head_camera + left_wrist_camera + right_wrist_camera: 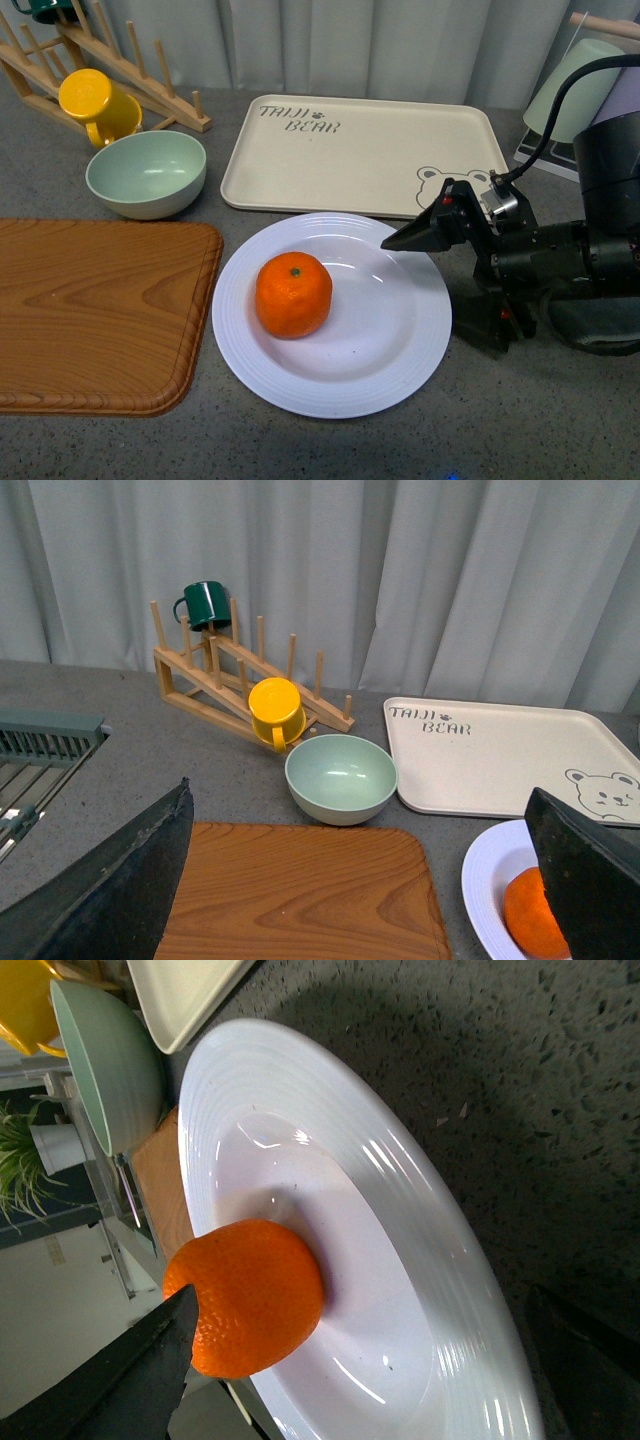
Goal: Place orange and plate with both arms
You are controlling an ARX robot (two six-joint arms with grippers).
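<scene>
The right gripper (432,278) reaches in from the right edge of the scene, lying low and turned sideways over the right rim of the plate (330,396). Its jaws are spread wide and hold nothing. One dark finger (412,236) points left above the far right part of the rim, and the other sits lower, just off the plate's right edge. Whether either finger touches the plate cannot be told. The left gripper (358,794) shows only in its own wrist view, where it is also spread wide and empty, raised above the near left part of the counter. The orange (293,294) rests in the well of the white plate, left of centre and stem spot up, apart from the right gripper's fingers. The plate sits on the grey counter (520,420), with the wooden board (95,310) just beside it on the left and the beige bear-print tray (360,150) just beyond its far rim. Further left and far stands the pale green bowl (146,173). Behind it a yellow mug (98,103) hangs on a wooden rack (150,85).
</scene>
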